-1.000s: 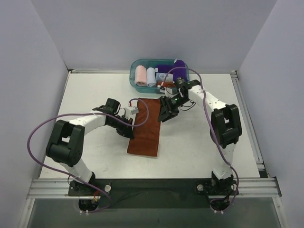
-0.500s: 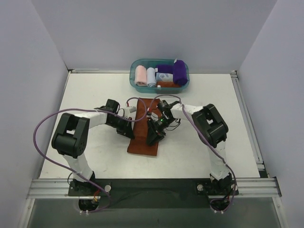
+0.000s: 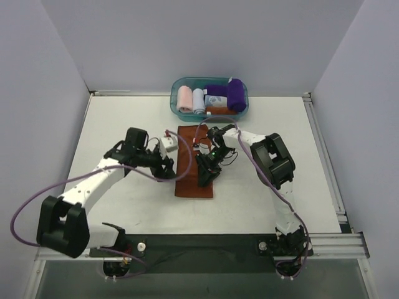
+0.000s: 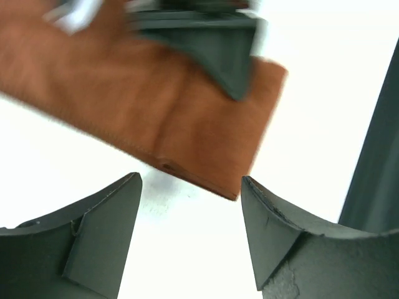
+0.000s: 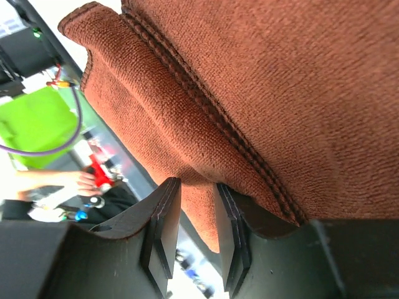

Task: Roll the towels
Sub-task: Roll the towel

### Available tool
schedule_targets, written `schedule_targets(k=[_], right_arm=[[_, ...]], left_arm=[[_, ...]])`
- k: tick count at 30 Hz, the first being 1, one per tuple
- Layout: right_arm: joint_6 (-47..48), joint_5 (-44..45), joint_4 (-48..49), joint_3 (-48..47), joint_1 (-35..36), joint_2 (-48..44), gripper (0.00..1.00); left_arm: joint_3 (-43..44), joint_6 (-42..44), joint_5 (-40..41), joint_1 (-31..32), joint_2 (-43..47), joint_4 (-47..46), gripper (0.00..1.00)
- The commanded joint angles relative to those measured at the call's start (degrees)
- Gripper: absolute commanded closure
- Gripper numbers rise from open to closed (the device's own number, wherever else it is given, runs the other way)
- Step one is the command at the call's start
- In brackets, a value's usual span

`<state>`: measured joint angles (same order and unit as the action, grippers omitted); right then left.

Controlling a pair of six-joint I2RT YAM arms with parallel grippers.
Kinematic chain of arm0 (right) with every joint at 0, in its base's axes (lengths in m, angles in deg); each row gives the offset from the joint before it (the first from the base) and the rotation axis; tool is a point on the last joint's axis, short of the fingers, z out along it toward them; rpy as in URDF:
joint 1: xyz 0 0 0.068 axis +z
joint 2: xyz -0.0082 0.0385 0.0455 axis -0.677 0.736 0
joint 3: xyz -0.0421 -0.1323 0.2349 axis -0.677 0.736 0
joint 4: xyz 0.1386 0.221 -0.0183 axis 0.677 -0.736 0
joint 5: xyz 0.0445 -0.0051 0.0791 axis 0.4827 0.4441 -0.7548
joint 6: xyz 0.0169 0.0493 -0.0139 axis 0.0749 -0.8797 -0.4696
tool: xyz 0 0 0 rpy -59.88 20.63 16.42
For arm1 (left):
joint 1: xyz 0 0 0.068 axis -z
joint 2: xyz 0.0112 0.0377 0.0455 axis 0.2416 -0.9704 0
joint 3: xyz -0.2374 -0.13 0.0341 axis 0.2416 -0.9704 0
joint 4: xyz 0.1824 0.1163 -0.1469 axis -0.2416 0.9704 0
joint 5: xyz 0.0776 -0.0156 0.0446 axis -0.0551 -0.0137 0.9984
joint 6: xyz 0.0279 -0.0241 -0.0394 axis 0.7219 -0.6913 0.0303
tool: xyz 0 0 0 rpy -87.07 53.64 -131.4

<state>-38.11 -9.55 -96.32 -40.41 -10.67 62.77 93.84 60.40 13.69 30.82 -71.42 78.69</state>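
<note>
Right gripper (image 5: 194,187) is still part open at a fold of the brown towel (image 3: 190,149) (middle of the table (image 3: 124,118)); left gripper (image 4: 191,180) stands spread just beside it.

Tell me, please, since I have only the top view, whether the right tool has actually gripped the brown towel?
Observer: Not yet; in the right wrist view the right tool is still part open at a fold of the towel at its stitched edge.
Operator: And is the left tool holding anything?
Observer: No; the left wrist view shows the left tool open and empty, over the table just off the towel's corner.
Operator: Is the cloth a single layer there?
Observer: No; two stitched hems lie stacked by the right tool.
</note>
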Motion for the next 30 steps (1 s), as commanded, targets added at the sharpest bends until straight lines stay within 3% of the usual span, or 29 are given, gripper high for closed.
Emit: schedule_targets(k=[1,5,9,15,21,27,30], right_arm=[[7.35,5.13,-7.15,-2.48,0.13,1.58,0.71],[7.53,6.01,-6.80,0.49,1.10,0.70,0.71],[7.09,4.78,-6.80,2.43,1.54,1.84,0.72],[6.13,3.90,-6.36,2.00,1.63,2.98,0.72],[4.81,2.67,-6.19,1.30,1.63,4.12,0.73],[4.37,2.32,-6.10,1.47,1.63,4.21,0.73],[4.19,2.14,-6.01,1.73,1.37,3.51,0.73]], left_arm=[[-5.66,19.17,9.09,9.58,6.59,4.09,0.25],[-11.73,21.74,20.18,23.38,9.85,-4.15,0.19],[-15.07,23.92,29.48,30.25,8.45,-11.73,0.18],[-21.66,30.36,39.15,36.84,7.13,-21.57,0.19],[-25.09,31.85,43.30,41.51,6.52,-28.69,0.21],[-26.24,33.26,45.68,44.15,3.79,-31.69,0.33],[-25.27,30.63,44.63,44.33,3.09,-28.27,0.53]])
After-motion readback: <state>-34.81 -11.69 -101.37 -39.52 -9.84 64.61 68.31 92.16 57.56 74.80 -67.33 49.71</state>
